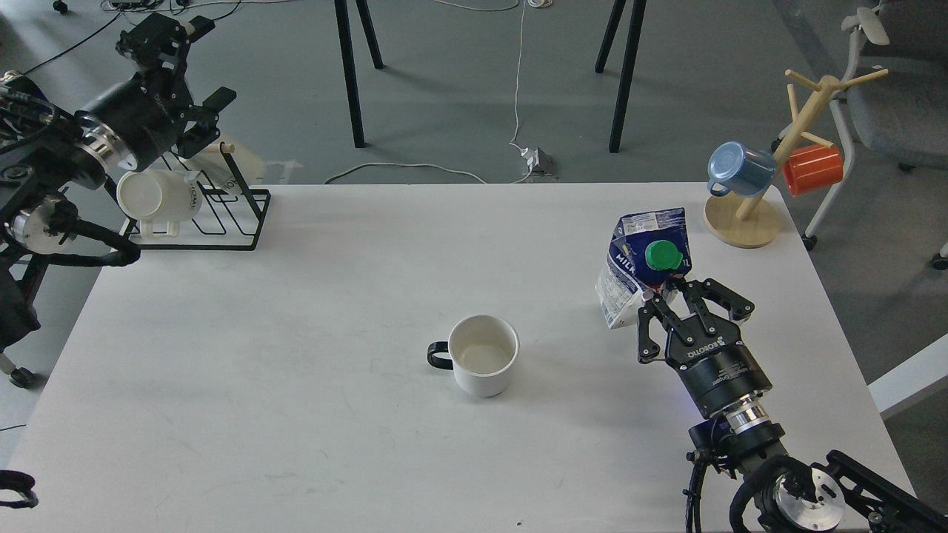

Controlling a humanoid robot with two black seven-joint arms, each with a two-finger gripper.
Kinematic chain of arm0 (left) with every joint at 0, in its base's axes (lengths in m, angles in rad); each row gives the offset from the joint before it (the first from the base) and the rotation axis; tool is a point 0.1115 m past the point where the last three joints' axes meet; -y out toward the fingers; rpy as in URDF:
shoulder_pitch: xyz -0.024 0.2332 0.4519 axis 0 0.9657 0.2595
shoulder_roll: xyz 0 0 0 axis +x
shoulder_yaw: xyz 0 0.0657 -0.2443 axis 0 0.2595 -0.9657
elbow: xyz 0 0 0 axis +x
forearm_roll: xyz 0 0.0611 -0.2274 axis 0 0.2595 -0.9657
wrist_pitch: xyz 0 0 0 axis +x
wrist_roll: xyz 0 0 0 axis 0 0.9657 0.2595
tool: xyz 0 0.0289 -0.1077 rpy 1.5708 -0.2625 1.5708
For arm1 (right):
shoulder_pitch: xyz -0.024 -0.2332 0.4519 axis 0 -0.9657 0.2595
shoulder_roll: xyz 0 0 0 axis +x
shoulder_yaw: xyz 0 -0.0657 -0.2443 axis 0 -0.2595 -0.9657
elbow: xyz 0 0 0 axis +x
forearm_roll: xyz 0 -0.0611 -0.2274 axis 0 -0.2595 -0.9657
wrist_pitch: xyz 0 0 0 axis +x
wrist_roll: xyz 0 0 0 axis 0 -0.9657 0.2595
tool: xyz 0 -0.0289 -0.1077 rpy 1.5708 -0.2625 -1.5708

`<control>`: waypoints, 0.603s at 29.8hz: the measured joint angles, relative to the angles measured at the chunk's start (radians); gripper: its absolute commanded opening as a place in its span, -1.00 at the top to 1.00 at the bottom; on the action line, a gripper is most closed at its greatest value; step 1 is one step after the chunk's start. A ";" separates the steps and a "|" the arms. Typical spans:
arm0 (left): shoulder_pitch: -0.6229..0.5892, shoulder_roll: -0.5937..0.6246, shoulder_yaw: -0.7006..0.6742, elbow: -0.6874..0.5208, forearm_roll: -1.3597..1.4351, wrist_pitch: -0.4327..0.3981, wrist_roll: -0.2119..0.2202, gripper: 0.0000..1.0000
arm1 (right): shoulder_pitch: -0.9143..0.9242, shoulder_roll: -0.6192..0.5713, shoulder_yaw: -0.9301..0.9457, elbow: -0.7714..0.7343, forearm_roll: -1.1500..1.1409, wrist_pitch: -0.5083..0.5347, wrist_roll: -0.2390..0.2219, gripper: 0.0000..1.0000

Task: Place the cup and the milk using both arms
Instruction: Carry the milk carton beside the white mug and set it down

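The cup [483,355] stands upright just below the centre of the frame on the white table [296,333], its black handle pointing left and nothing touching it. At the right, the milk [644,263] leans with its green cap facing the camera, and the right gripper [678,300] has its fingers closed around the carton's top. The left gripper [167,37] hangs at the upper left above a black wire rack [237,218] holding a cream mug [157,198]; whether its fingers are open or closed I cannot tell

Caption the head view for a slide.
Right claw grips the milk; the cup stands mid-table, left claw raised.
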 measured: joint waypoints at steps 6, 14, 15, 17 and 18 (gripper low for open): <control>0.001 -0.013 0.000 -0.001 0.000 0.000 0.000 -0.99 | 0.000 0.115 -0.040 -0.076 -0.051 0.000 -0.014 0.38; 0.000 -0.012 0.000 -0.002 0.000 0.000 0.001 -0.99 | -0.003 0.168 -0.059 -0.124 -0.061 0.000 -0.017 0.31; 0.000 -0.010 0.000 -0.001 0.000 0.000 0.001 -0.99 | -0.003 0.172 -0.061 -0.129 -0.061 0.000 -0.017 0.27; 0.000 -0.007 0.001 0.001 0.001 0.000 0.000 -0.99 | -0.003 0.184 -0.064 -0.137 -0.061 0.000 -0.017 0.25; 0.000 -0.006 0.003 0.001 0.001 0.000 0.000 -0.99 | -0.002 0.188 -0.065 -0.138 -0.061 0.000 -0.017 0.23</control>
